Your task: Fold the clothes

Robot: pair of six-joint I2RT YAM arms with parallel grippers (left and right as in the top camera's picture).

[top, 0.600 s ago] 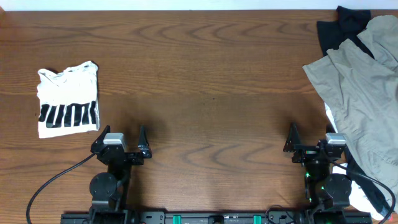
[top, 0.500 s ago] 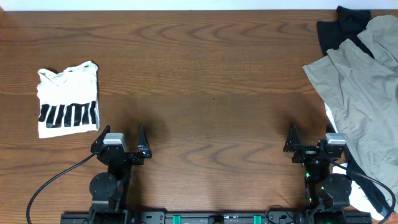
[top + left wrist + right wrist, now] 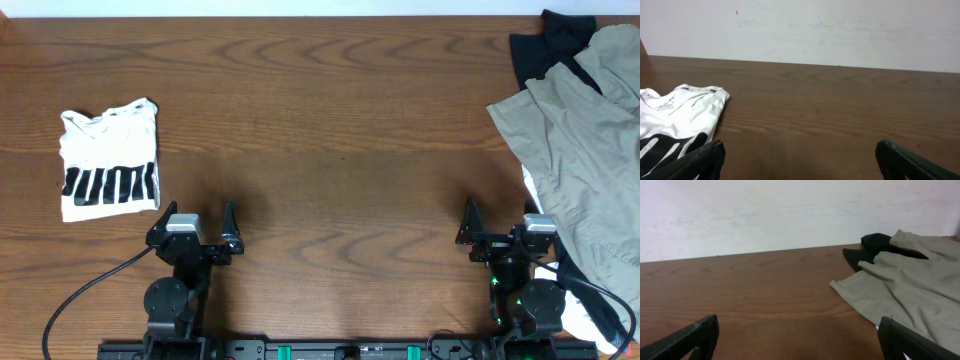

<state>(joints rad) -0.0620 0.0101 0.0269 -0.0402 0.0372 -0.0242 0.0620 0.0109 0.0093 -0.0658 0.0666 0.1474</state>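
Crumpled at the frame's right edge on the worktop (image 3: 340, 120): the shorts (image 3: 585, 140), partly over a black garment (image 3: 533, 48). Along the bottom edge, left gripper (image 3: 193, 224) and right gripper (image 3: 500, 228) spread wide, grasping nothing.

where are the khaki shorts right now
In the overhead view the shorts lie crumpled along the right edge of the table, partly over a black garment, just right of the right gripper.

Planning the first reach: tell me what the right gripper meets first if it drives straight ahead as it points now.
Probably the wall: the khaki shorts' near edge lies just ahead of the right gripper's outer finger, but well below it. Between the open jaws the table looks bare to the wall; depth is unclear.
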